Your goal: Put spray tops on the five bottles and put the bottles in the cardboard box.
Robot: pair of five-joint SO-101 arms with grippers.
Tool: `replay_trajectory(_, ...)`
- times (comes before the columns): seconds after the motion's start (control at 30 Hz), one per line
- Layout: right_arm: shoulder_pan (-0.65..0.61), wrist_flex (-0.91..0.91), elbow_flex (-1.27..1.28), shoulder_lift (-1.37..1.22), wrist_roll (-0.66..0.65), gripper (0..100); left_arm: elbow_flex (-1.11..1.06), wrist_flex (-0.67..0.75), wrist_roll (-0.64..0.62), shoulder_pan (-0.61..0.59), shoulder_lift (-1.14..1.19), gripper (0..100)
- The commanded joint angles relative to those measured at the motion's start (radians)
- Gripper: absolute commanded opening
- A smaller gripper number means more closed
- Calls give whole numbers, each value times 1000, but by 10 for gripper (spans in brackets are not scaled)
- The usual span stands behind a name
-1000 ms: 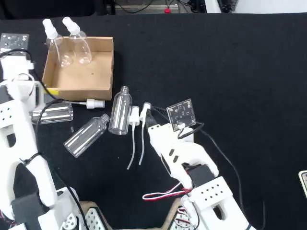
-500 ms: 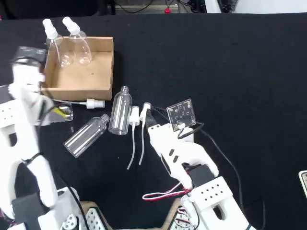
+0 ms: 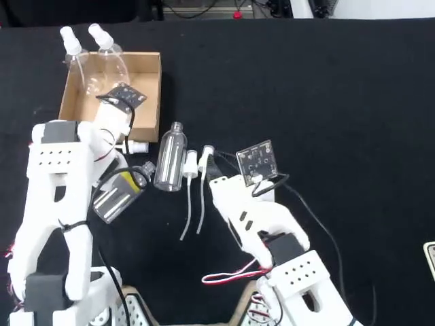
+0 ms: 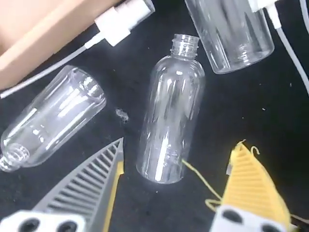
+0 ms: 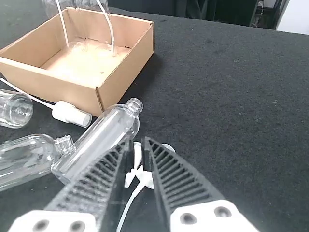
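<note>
While my left end effector [image 4: 179,143] hangs with jaws apart, straddling the clear uncapped plastic bottle [image 4: 166,111] lying on the black desk [image 4: 241,111], I fear an off-centre squeeze will roll that round body sideways into its clear twin [image 4: 53,123] just beside it.

Capped bottles [image 3: 117,68] in the cardboard box [image 3: 153,95]; open bottles [image 4: 169,125] and spray tops [image 3: 190,163] lie before it
</note>
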State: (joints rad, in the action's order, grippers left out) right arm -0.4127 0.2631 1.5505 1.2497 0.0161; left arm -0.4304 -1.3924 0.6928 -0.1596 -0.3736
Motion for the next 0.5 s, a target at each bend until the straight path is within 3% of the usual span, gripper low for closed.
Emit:
replay_trajectory(0.0,-12,-18,-19,15,2,35,-5,55,35,7,-21,337)
replay_trajectory(0.47,-12,-18,-19,15,2,35,12,193,32,19,207,337)
